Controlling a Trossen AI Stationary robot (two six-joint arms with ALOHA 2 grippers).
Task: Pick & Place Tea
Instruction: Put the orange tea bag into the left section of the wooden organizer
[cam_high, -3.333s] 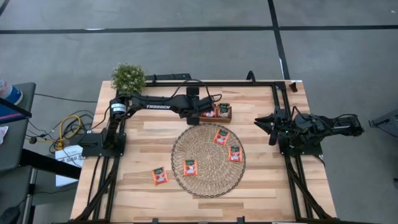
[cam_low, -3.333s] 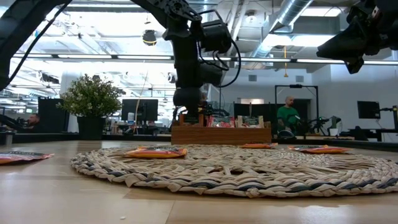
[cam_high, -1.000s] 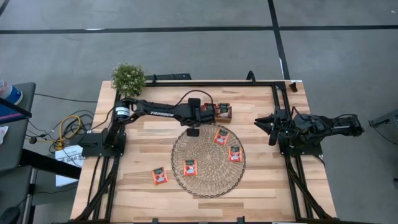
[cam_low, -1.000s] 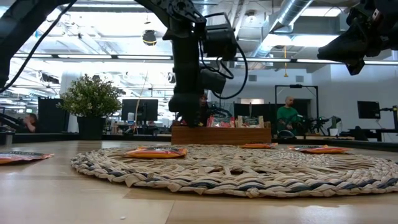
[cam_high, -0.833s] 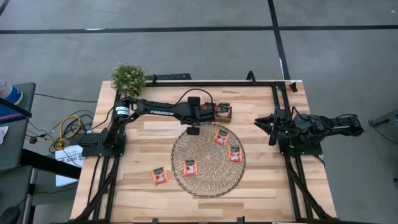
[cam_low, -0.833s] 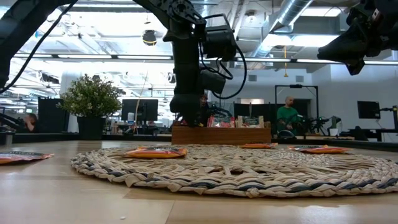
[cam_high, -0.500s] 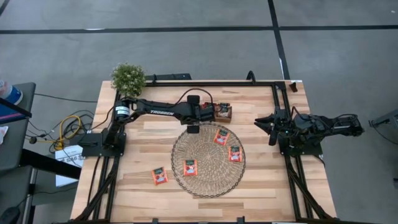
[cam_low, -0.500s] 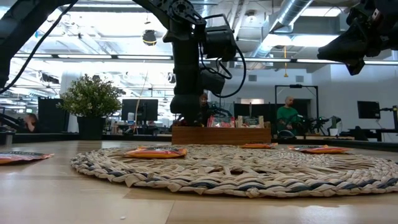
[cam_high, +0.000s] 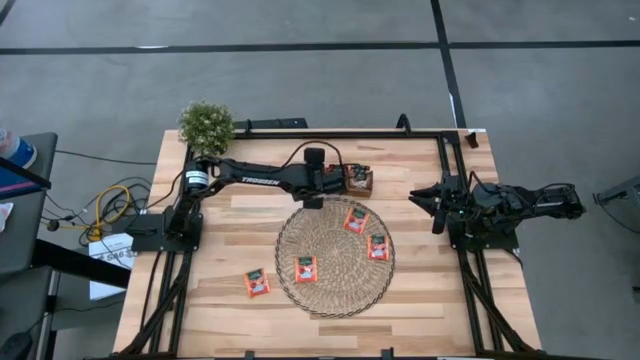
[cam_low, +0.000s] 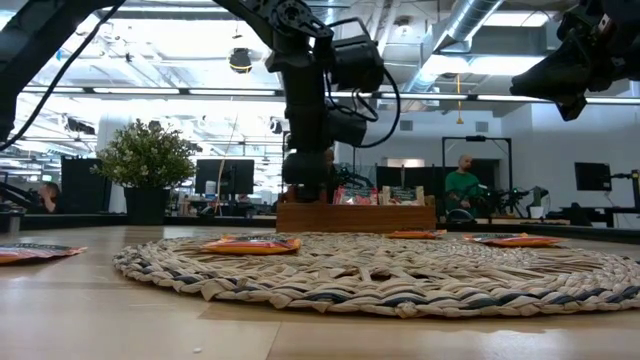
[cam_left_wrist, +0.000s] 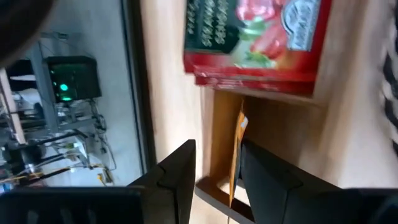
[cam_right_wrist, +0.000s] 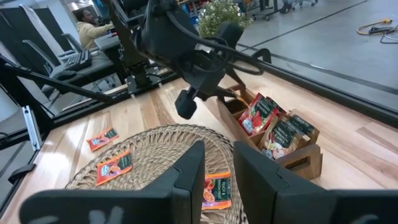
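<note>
A small wooden tray (cam_high: 360, 181) stands at the table's far middle with red tea sachets (cam_left_wrist: 255, 43) upright in it. My left gripper (cam_left_wrist: 217, 155) hangs open over the tray's left compartment, slanting down. A thin orange sachet (cam_left_wrist: 235, 155) stands on edge in that compartment, between the fingers. Three more sachets (cam_high: 356, 220) (cam_high: 377, 246) (cam_high: 305, 269) lie flat on the round straw mat (cam_high: 335, 240), and one (cam_high: 257, 283) lies on the table left of it. My right gripper (cam_right_wrist: 219, 180) waits open, raised at the table's right edge (cam_high: 432, 208). My left gripper has the orange sachet's edge (cam_left_wrist: 237, 134) running close along the inner side of one finger (cam_left_wrist: 267, 177), with bare wood showing between the sachet and the other finger. Whether that finger touches the sachet, I cannot tell.
A potted plant (cam_high: 206, 124) stands at the far left corner. A black frame rail (cam_high: 350, 133) runs along the far edge behind the tray. Bare tabletop lies near the front edge (cam_high: 330, 330). People sit in the room beyond (cam_low: 462, 185).
My left gripper has turned at the wrist above the tray's left end and shifted slightly toward the tray. The sachets on the mat and the table lie as before.
</note>
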